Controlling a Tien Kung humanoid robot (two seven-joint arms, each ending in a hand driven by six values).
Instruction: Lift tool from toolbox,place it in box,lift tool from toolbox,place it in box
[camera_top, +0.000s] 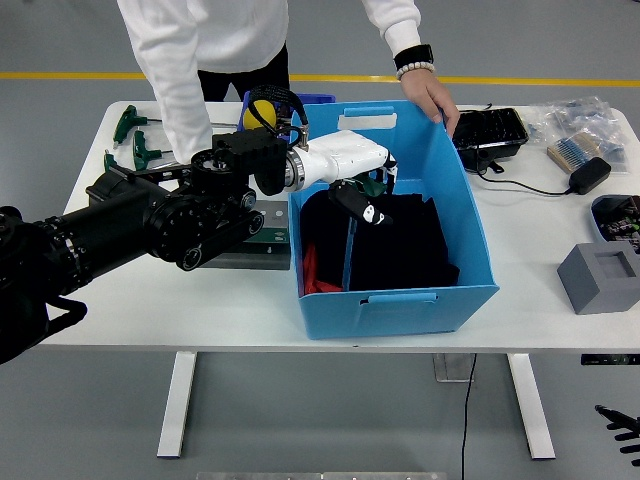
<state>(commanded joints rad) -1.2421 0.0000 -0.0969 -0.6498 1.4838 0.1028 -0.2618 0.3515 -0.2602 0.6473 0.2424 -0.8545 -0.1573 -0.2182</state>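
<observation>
In the head view, the left hand (362, 195) reaches inside the blue box (470, 225), its fingers opening around a green-handled tool (375, 186) above the dark lining. A person's hand (437, 98) holds the box's far rim. The toolbox (258, 238) lies left of the box.

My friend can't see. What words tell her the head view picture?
The robot's left hand reaches into a blue box on a white table, letting go of a green tool. A person's hand holds the box's far rim.
</observation>
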